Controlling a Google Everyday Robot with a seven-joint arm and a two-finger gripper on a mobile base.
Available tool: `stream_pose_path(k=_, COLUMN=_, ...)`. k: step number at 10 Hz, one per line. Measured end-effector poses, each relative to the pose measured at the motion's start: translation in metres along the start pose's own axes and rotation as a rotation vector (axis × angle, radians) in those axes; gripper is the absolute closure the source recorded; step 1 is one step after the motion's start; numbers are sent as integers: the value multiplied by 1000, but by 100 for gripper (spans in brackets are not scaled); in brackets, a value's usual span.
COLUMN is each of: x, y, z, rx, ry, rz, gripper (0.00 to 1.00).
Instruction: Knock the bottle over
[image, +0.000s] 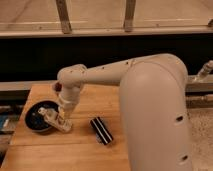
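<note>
The bottle is pale. It lies on its side on the wooden table, its left end over the rim of a black round dish. My gripper points down at a slant at the end of the white arm, right at the bottle's right end and touching or almost touching it. The gripper's tips are lost against the bottle.
A flat black striped block lies to the right of the gripper. A small reddish-brown thing peeks out behind the arm's wrist. My arm's bulky white body fills the right side. A dark wall and a rail run behind the table.
</note>
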Motion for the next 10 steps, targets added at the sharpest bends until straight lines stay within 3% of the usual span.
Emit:
stream_pose_path(k=3, x=-34, y=-11, z=-12, rx=-29, ry=-100, rz=52, gripper=100)
stream_pose_path(k=6, x=-23, y=-36, z=-31, rx=-4, ry=-163, rz=148, gripper=100)
stream_pose_path(k=7, x=-22, y=-37, z=-31, rx=-3, ry=-162, rz=150, gripper=99)
stream_pose_path(k=10, x=-22, y=-36, z=-30, rx=-3, ry=-161, rz=149, gripper=73)
